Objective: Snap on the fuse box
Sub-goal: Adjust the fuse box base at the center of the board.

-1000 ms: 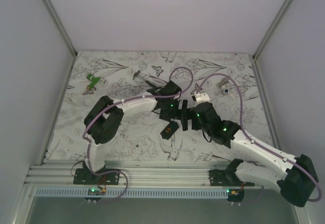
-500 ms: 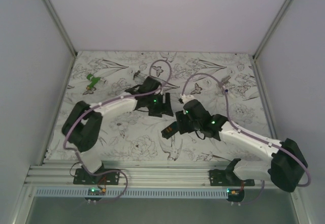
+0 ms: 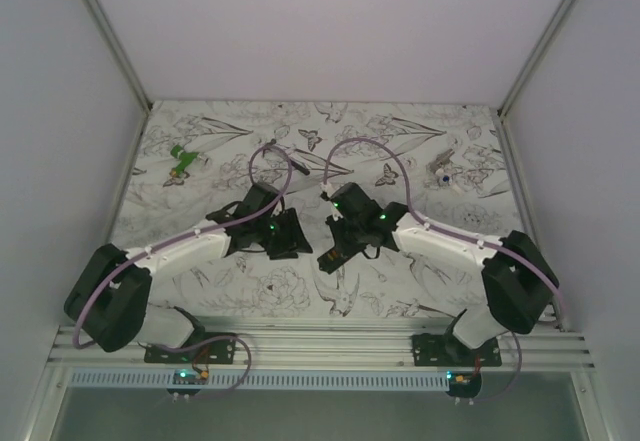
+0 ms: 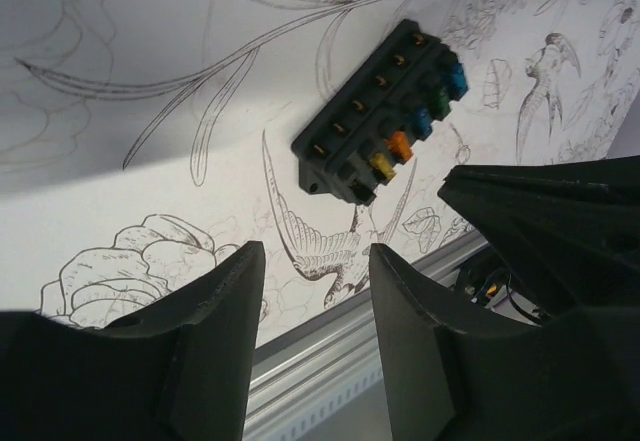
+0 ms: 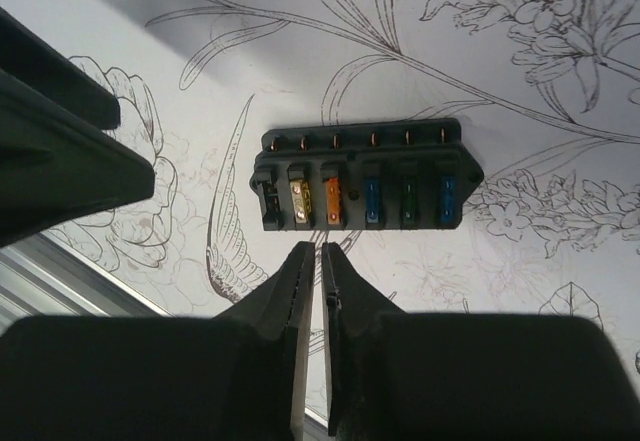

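— Looking down from overhead, where is the fuse box?
— Flat on the flower-printed table, near the front edge, just beside the right gripper. The left gripper hangs a little to its left, and neither touches it. A small green piece lies well apart at the far left

— And the left wrist camera?
— The left gripper has its jaws about half open with nothing between them. The fuse box lies beyond them on the cloth, turned at a slant, with its coloured blade fuses facing up. The aluminium rail runs below

— The right wrist?
— The right gripper has its jaws drawn together to a thin slit, holding nothing. The fuse box sits just past the fingertips, lengthwise across the view, not touched
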Available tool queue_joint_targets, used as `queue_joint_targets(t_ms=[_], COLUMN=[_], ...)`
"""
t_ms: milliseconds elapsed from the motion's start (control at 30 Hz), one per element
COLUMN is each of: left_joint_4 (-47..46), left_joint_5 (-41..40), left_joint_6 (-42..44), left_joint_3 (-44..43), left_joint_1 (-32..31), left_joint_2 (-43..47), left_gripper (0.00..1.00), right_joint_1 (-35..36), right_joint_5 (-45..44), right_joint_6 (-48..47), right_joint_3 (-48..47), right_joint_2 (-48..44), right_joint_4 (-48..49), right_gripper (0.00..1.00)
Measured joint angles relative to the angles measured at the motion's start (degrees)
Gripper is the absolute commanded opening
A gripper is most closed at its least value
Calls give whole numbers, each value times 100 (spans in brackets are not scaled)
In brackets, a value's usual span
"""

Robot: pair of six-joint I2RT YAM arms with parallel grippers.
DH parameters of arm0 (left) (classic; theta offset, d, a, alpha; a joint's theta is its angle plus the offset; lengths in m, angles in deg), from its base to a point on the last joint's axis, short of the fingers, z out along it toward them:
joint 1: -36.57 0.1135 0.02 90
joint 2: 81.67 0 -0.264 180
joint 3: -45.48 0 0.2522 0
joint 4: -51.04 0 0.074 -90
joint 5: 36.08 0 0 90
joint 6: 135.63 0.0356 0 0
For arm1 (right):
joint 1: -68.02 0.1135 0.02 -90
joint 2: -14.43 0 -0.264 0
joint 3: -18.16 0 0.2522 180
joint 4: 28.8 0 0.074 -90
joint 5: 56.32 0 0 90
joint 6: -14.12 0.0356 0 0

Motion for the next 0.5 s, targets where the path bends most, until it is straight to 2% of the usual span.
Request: queue_joint_targets(t_ms=[267,500], left_joint_4=[-544,-898], left_joint_5=[138,258], left_joint_6=[-442,-627], left_joint_3=[238,240], left_joint_1=[-313,-382], left_joint_2=[-317,-748], left_gripper=[35,31], right_joint_1=[4,4], right_joint_5=[195,345], right_joint_6=[-70,-129], right_joint_3=[-496,-745], right_joint_2=[688,1001], right_joint_4=[-225,-435], right_gripper=[7,4])
